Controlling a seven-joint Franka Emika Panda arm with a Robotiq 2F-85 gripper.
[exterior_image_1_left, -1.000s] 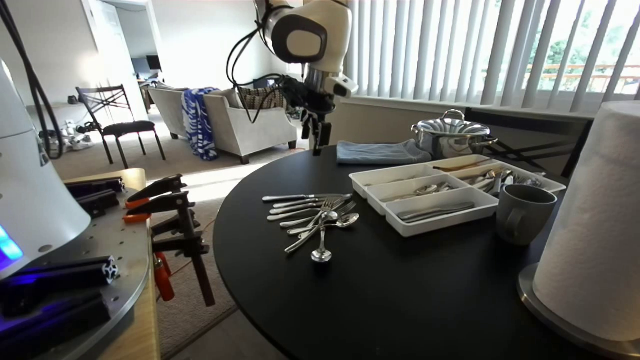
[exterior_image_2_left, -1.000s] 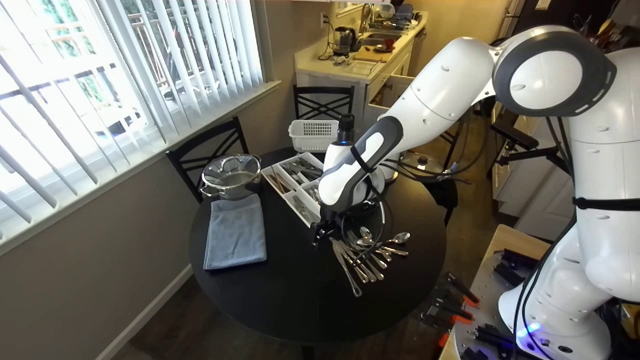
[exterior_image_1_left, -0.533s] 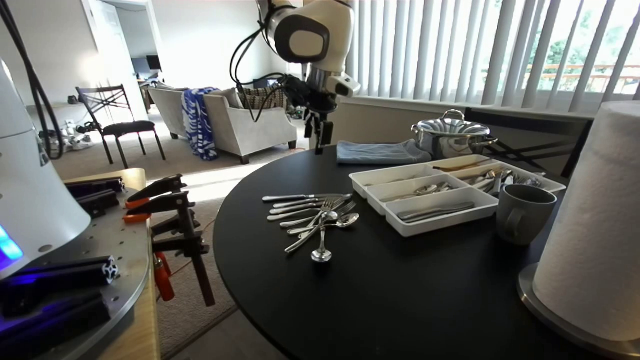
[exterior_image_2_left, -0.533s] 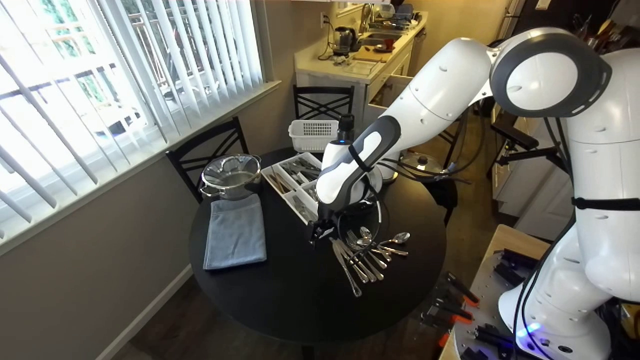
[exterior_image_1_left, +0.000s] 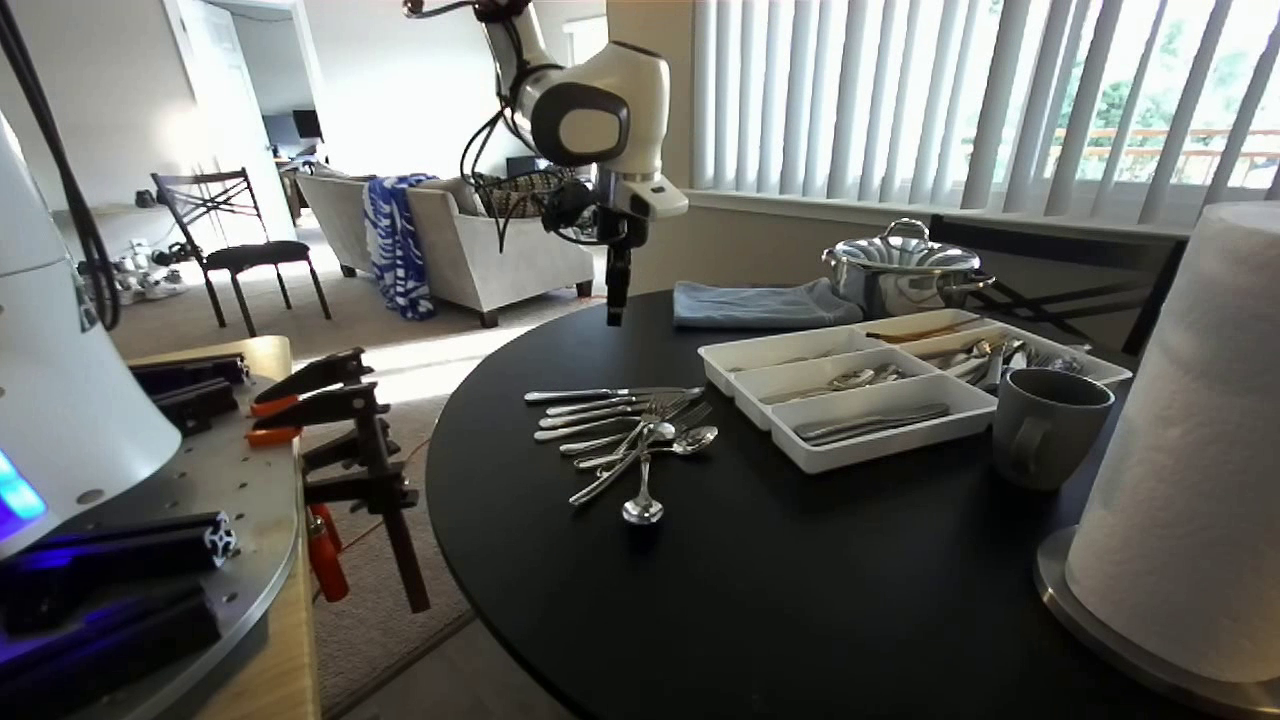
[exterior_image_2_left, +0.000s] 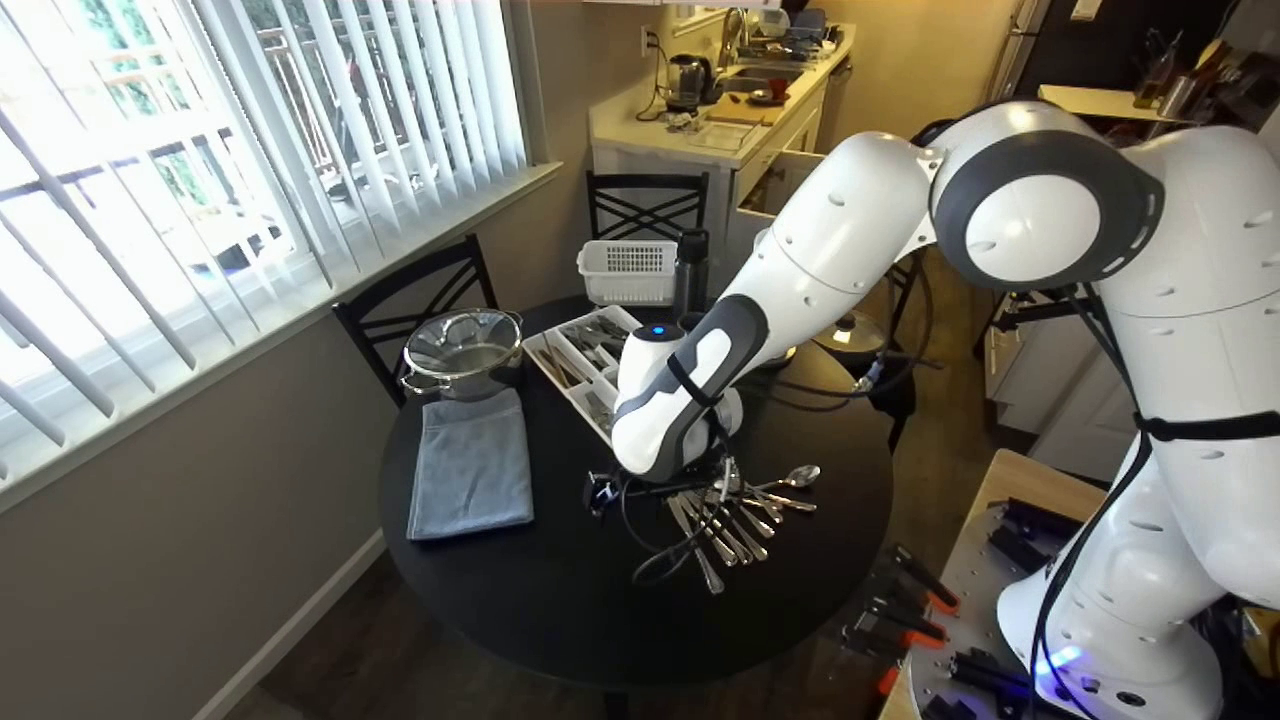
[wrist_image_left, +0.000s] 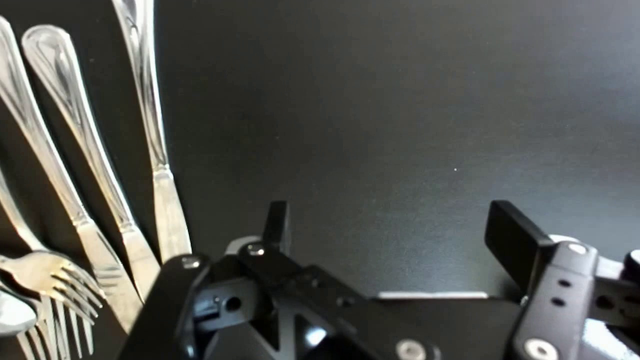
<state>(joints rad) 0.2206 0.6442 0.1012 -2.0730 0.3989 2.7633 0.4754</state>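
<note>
Round black table (exterior_image_1_left: 800, 600): bears the tableware listed below.

White robot arm (exterior_image_2_left: 850, 230): reaches over the table, masking part of the tray and cutlery in an exterior view.

White divided tray (exterior_image_1_left: 900, 439): holds flatware; stands near the loose cutlery.

Steel pot (exterior_image_1_left: 905, 285): lidded, behind the tray in an exterior view.

Paper-towel roll (exterior_image_1_left: 1180, 450): upright on its stand.

Folded blue-grey cloth (exterior_image_2_left: 470, 465): flat, just beside the pot.

Gripper (wrist_image_left: 387, 225): hangs between cloth and loose cutlery, jaws spread wide, nothing held; height over the tabletop hard to judge.

Grey mug (exterior_image_1_left: 1060, 430): upright, just beside the tray.

Nearest knife (wrist_image_left: 154, 130): flat on the table, outermost of the loose pieces; lies left of the gripper in the wrist view. Long axis nearly square to the line joining the fingertips; handle toward the top of that view, blade running down, its tip hidden behind the gripper. No contact shows.

Two further knives (wrist_image_left: 93, 140): beyond it, more slanted.

Forks (wrist_image_left: 40, 272): overlapping, past the knives.

Spoons (exterior_image_1_left: 643, 512): on the heap's side away from the gripper.
</note>
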